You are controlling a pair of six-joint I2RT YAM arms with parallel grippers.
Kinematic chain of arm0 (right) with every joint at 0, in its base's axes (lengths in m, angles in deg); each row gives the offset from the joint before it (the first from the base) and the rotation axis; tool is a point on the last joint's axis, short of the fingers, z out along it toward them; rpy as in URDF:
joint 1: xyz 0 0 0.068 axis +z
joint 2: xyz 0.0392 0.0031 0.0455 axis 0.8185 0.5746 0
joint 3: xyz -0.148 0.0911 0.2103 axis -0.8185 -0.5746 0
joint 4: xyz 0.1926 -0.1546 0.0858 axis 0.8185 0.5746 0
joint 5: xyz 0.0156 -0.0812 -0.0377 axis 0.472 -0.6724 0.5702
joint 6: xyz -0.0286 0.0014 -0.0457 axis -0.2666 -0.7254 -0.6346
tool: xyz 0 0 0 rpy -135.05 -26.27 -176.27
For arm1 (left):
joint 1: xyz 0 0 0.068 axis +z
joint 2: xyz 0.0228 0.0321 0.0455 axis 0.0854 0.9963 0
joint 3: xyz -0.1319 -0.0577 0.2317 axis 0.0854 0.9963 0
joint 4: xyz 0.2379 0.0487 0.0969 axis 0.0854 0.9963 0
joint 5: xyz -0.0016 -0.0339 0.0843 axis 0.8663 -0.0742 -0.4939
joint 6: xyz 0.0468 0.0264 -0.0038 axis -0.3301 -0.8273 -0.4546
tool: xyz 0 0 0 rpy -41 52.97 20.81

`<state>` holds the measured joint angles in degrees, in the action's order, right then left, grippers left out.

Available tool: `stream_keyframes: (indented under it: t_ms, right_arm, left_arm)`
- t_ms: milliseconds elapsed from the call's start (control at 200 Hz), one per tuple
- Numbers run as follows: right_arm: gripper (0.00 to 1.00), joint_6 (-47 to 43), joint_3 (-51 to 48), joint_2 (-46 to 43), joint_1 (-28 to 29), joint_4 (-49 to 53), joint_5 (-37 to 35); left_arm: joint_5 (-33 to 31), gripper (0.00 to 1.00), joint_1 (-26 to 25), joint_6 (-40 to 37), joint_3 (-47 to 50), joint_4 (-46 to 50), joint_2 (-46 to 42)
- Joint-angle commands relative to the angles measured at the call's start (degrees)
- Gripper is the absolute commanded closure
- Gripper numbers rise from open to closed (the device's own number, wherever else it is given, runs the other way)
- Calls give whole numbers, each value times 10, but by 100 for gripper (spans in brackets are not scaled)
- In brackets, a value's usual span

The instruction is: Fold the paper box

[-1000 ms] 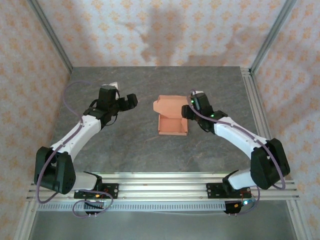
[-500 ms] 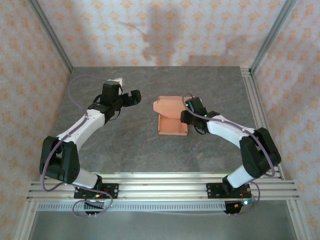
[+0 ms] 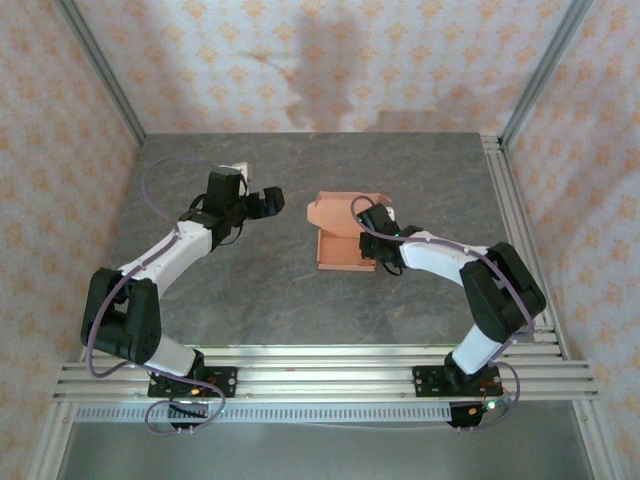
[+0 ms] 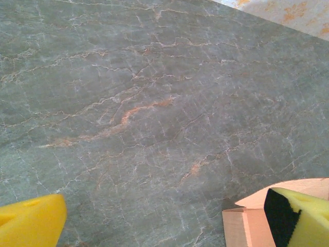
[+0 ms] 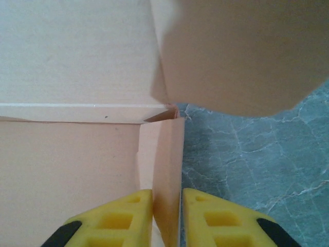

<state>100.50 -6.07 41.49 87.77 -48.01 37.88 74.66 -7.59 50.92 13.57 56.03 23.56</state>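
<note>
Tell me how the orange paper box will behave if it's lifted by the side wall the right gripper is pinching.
The paper box looks like thin card, so probably very light. Held by one wall in the right gripper, it would likely flex. The raised lid flap may swing.

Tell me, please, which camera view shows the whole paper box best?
The top external view: the paper box shows entire there, tray and open flap. The right wrist view gives a close look at one side wall between the pads of the right end effector. The left wrist view catches a corner at the lower right.
</note>
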Motion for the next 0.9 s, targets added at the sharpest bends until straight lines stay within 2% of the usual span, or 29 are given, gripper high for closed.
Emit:
stream_keyframes:
  t_ms: [0,440,581,746,891]
  right_arm:
    - [79,3,18,13,6,21,-14]
    - [79,1,29,39,7,42,-13]
    - [93,2,30,28,7,44,-20]
    - [95,3,28,6,7,44,-29]
    - [95,1,1,-43,7,-5,-31]
  left_arm:
    - [9,0,-1,-6,4,-18,3]
    - [-2,0,-1,-11,22,-9,-21]
    - [-13,0,-1,-14,29,-4,-32]
    - [-29,0,0,0,34,-2,-27]
    - [-39,0,15,57,39,4,5]
